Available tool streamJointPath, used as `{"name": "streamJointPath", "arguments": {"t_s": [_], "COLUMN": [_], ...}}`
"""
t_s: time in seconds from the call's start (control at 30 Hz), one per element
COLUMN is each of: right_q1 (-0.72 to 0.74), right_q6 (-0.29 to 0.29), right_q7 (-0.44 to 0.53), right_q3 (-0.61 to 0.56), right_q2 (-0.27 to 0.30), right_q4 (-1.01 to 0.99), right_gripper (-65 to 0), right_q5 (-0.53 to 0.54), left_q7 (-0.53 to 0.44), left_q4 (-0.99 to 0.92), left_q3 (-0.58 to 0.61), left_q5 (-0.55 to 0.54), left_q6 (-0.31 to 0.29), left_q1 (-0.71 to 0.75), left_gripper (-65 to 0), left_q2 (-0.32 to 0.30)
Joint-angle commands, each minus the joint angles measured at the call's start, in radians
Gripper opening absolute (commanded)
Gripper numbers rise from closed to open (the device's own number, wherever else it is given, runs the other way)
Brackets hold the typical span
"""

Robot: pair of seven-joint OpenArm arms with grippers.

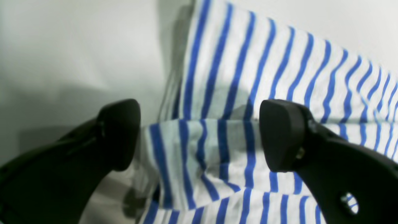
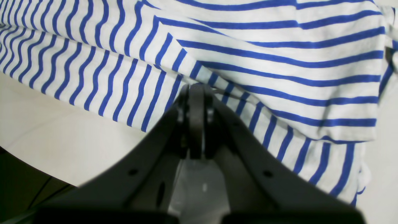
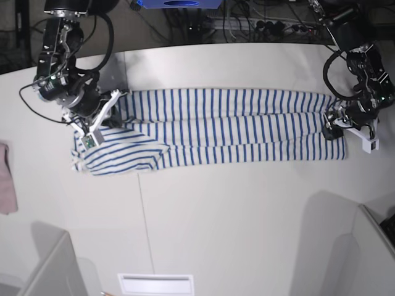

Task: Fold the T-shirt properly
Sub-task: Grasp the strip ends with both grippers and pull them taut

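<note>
The T-shirt [image 3: 234, 126], white with thin blue stripes, lies in a long folded band across the table, with a flap turned over at its left end [image 3: 123, 157]. My right gripper [image 3: 106, 117] is at that left end. In the right wrist view it [image 2: 196, 93] is shut with its tips above the T-shirt [image 2: 279, 62]. My left gripper [image 3: 331, 127] is at the band's right end. In the left wrist view it [image 1: 199, 137] is open, its fingers [image 1: 119, 133] straddling the T-shirt's edge [image 1: 248, 62] just above the cloth.
A plain pink cloth [image 3: 6, 179] lies at the table's left edge. Grey panels stand at the front left [image 3: 55, 271] and front right [image 3: 370, 259]. A white slotted plate [image 3: 154, 284] sits at the front edge. Cables and gear [image 3: 259, 18] lie behind the table.
</note>
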Motion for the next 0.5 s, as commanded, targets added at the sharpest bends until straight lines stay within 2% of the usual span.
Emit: {"name": "streamJointPath", "arguments": {"t_s": [0.0, 0.1, 0.17, 0.43, 0.47], "right_q1": [0.009, 0.011, 0.011, 0.014, 0.014], "right_q6": [-0.003, -0.003, -0.003, -0.003, -0.003], "right_q7": [0.019, 0.019, 0.019, 0.019, 0.019], "right_q3": [0.006, 0.007, 0.007, 0.007, 0.007], "right_q2": [0.007, 0.007, 0.007, 0.007, 0.007], "right_q4": [0.020, 0.022, 0.022, 0.022, 0.022], "right_gripper": [-65.0, -65.0, -65.0, -65.0, -65.0], "right_q5": [0.015, 0.015, 0.015, 0.015, 0.016], "left_q7": [0.032, 0.034, 0.032, 0.032, 0.032], "left_q4": [-0.004, -0.005, -0.007, -0.008, -0.008], "left_q3": [0.025, 0.089, 0.100, 0.095, 0.094], "left_q5": [0.007, 0.002, 0.002, 0.007, 0.008], "left_q6": [0.006, 0.006, 0.006, 0.006, 0.006], "left_q1": [0.000, 0.022, 0.032, 0.040, 0.040], "left_gripper": [-8.1, -8.9, -14.8, -63.7, -65.0], "left_q2": [-0.009, -0.009, -0.006, -0.009, -0.012]}}
